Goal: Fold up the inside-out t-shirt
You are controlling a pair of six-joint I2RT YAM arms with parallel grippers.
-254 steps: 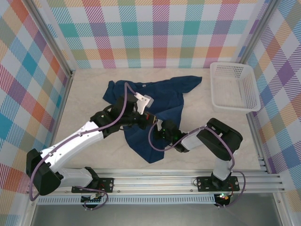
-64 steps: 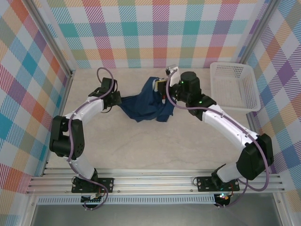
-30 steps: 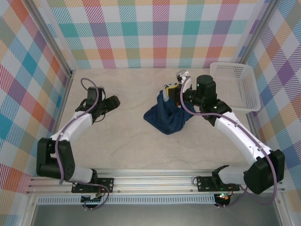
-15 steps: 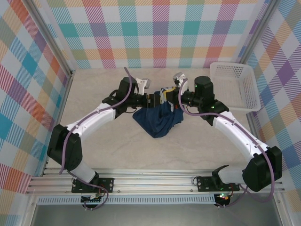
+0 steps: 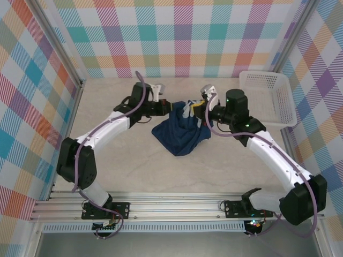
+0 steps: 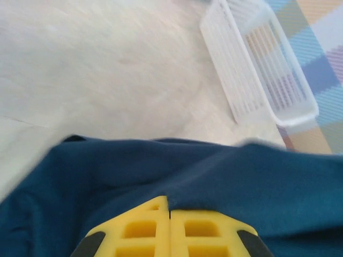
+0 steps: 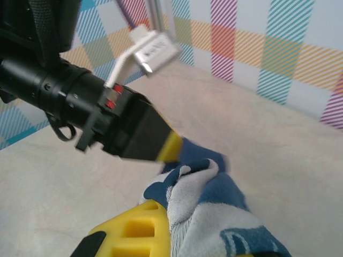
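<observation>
The inside-out t-shirt (image 5: 179,136) hangs bunched, its low end on the table (image 5: 134,171), between our arms. The left gripper (image 5: 170,108) and right gripper (image 5: 194,110) are each pinched tight on its top edge. We judge this the spreading step; next, the arms must draw apart. The white basket (image 5: 268,120) holds nothing.

Left arm (image 5: 104,131), right arm (image 5: 273,155): white link shells, black joints, purple cable (image 5: 80,166) running alongside each. Fingers (image 6: 139,230) yellow, square recesses, black corners. Silver bracket (image 7: 147,51) on left wrist.
</observation>
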